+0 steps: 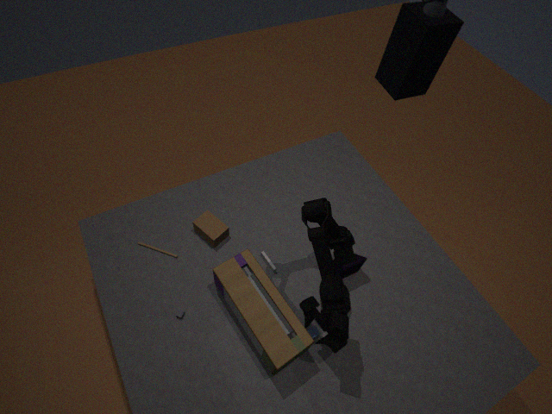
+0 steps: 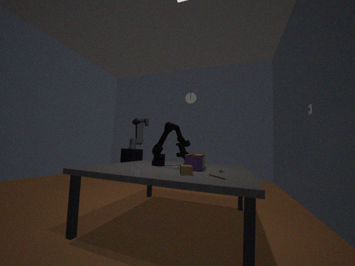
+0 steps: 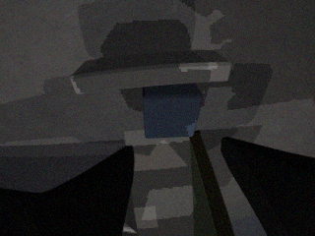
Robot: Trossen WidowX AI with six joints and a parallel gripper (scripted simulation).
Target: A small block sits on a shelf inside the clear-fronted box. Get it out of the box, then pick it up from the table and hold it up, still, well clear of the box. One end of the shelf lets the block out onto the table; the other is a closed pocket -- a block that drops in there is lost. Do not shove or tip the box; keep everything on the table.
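The claw (image 1: pixel 322 327) (image 2: pixel 183 155) (image 3: pixel 179 148) is hanging open with nothing between its fingers, just beside the box (image 1: pixel 256 307) (image 2: pixel 194 162) at its green-marked end; the blue block (image 1: pixel 314 329) (image 3: pixel 172 112) is sitting outside that end, down on the counter (image 1: pixel 178 369) (image 2: pixel 160 180), while a wooden block (image 1: pixel 210 226) (image 2: pixel 186 169) is resting near the purple end

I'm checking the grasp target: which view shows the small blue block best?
The wrist view: the small blue block appears large there, ahead of the open gripper. The top view shows it small and partly hidden; the exterior view doesn't clearly show it.
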